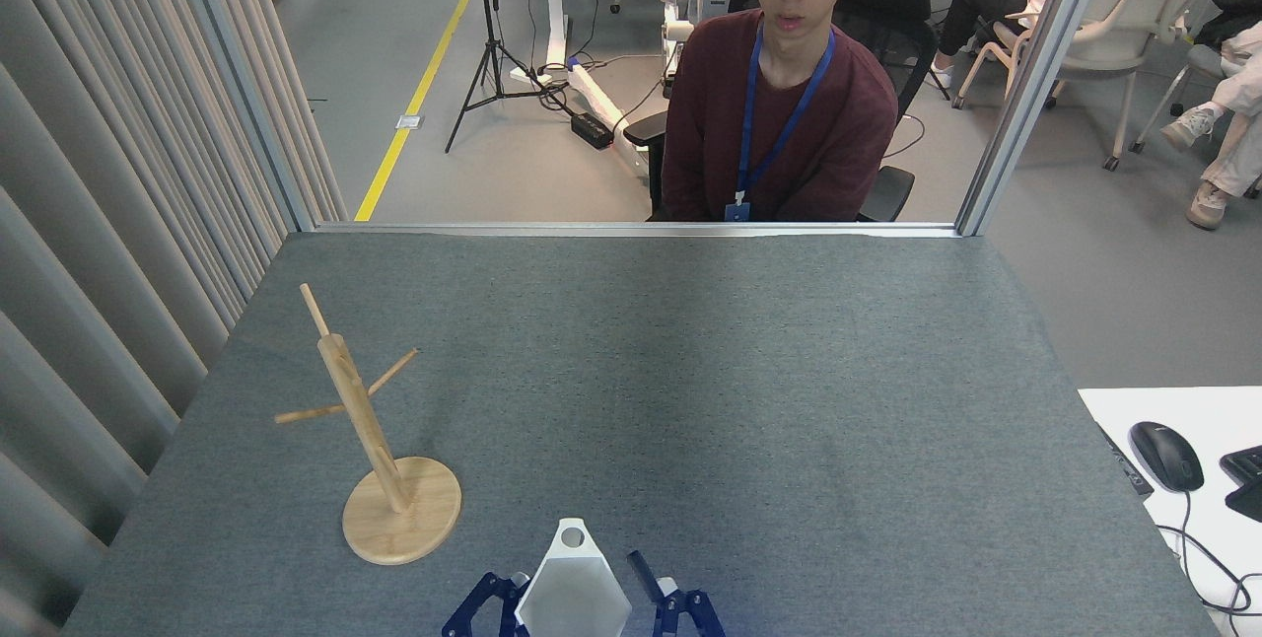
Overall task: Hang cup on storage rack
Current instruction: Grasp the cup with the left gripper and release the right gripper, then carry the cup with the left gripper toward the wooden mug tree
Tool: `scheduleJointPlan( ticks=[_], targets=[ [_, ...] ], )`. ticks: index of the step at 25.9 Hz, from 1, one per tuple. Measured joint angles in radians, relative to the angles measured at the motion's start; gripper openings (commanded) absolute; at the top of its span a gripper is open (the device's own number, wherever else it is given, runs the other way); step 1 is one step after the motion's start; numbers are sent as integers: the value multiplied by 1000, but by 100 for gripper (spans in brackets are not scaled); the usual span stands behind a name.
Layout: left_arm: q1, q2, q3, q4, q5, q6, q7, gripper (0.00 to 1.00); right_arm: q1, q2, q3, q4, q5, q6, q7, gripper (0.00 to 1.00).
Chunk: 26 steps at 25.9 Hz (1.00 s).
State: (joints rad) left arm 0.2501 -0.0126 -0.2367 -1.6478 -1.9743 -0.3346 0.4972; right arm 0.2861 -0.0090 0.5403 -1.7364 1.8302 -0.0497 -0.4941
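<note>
The white faceted cup [573,596] stands at the table's near edge, hexagonal rim up, its pierced handle pointing away from me. My left gripper [577,605] comes in from the bottom edge and straddles the cup, open. One blue finger [483,605] sits near the cup's left side; the other stands clear of its right side. The bamboo storage rack [367,430] stands upright on its round base [401,524], to the left of the cup and a little farther back, with bare pegs. My right gripper is out of view.
A person [779,114] sits right behind the table's far edge. Grey curtains [108,252] line the left side. A white desk with a black mouse [1165,456] adjoins the table's right side. The grey felt table [739,400] stretches ahead.
</note>
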Motion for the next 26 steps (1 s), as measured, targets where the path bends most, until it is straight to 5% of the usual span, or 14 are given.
scheduleJointPlan(
  ticks=[4, 7, 9, 16, 21, 26],
  targets=[
    [3, 1, 4, -3, -1, 0, -2, 34, -16, 12, -78, -43, -181, 24, -18, 99],
    [8, 2, 14, -5, -1, 3, -3, 34, -46, 26, -259, -27, -377, 83, 30, 98],
    [11, 3, 36, -7, -1, 5, -4, 34, -48, 18, -355, 24, -440, 108, 94, 98],
    [33, 10, 237, -51, 10, 39, 5, 34, 83, -127, -452, 121, -344, 93, 144, 98],
    [6, 6, 429, -48, -6, 142, 5, 33, 113, -136, -463, 124, -332, 85, 132, 99],
    [-136, 5, 627, 78, -99, 174, 12, 33, 114, -120, -461, 121, -330, 80, 130, 98]
  ],
)
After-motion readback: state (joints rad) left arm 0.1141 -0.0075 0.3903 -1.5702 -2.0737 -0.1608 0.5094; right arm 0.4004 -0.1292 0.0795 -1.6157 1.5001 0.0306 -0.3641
